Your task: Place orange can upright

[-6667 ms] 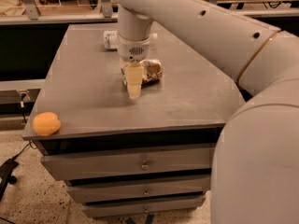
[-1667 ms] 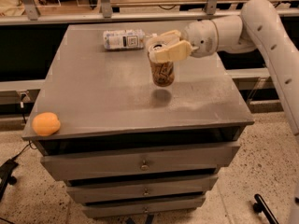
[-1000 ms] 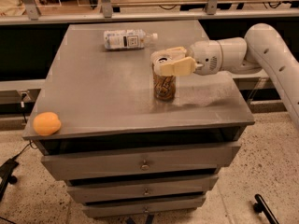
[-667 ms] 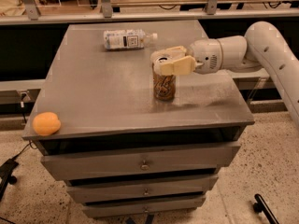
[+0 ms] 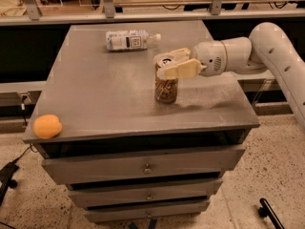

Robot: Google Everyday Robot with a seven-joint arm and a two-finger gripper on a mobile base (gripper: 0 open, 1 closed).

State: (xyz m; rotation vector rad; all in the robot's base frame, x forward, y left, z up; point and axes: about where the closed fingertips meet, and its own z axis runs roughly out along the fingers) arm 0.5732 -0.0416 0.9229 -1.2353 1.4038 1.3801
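Note:
The orange can stands upright on the grey table top, right of the middle, its silver pull-tab top facing up. My gripper reaches in from the right at the level of the can's rim. One cream finger lies across the front of the can's top and the other finger sits behind it. The fingers are open around the can's upper part.
A clear plastic bottle with a white label lies on its side at the back of the table. A round orange fruit sits at the front left corner. Drawers run below the table top. My white arm spans the right side.
The can came down from just above the table and toward the front, and now rests on the top. Over the last second the gripper and can have not moved.

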